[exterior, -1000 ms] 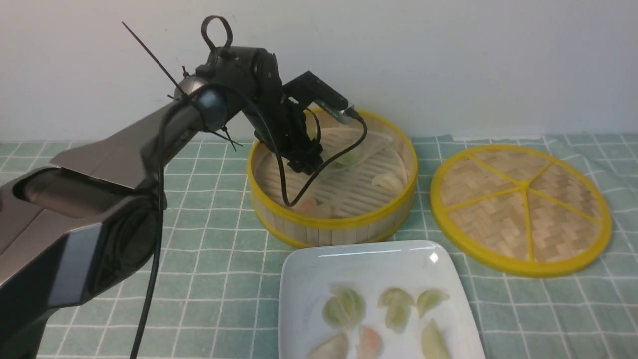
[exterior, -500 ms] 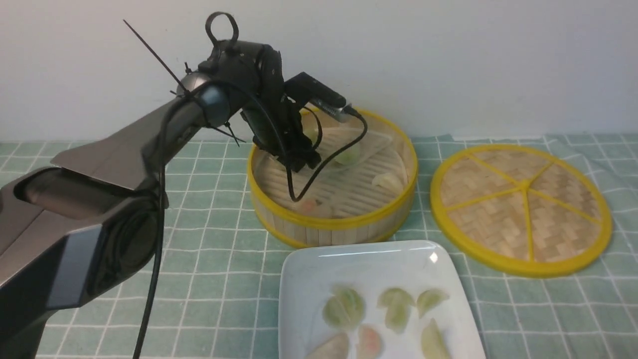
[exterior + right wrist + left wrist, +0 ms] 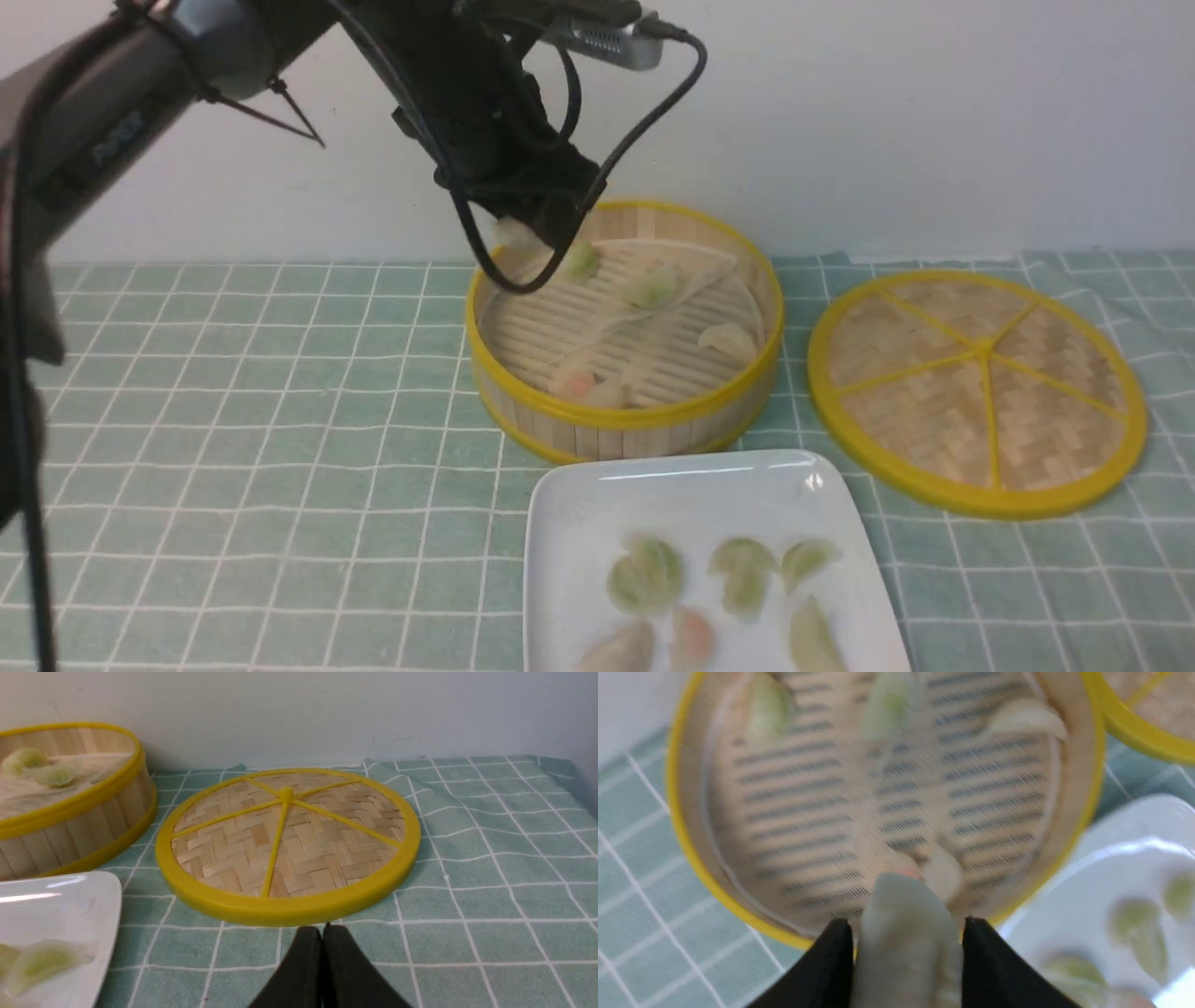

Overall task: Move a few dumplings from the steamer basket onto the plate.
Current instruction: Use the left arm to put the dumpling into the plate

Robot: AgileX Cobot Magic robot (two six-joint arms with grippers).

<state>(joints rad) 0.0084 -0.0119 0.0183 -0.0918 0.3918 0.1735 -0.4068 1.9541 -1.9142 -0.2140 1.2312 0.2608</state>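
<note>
steamer basket [image 3: 616, 434]: bamboo slats, smooth yellow rims, pale paper liner. plate [image 3: 672, 495]: glossy white. lid [image 3: 976, 378]: woven bamboo. bench cloth [image 3: 233, 420]: matt fabric. dumpling [image 3: 906, 938] between matt black fingers [image 3: 822, 970]: translucent, smooth.

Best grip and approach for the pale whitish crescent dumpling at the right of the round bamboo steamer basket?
Pinch the whitish dumpling across its middle, over the crescent's short width. Come straight down: it lies flat on the floor, close to the steamer basket's wall, so a side approach looks blocked.

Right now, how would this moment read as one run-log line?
left end effector: shut on dumpling, above steamer basket | right end effector: shut, empty | plate: holds dumplings
</note>
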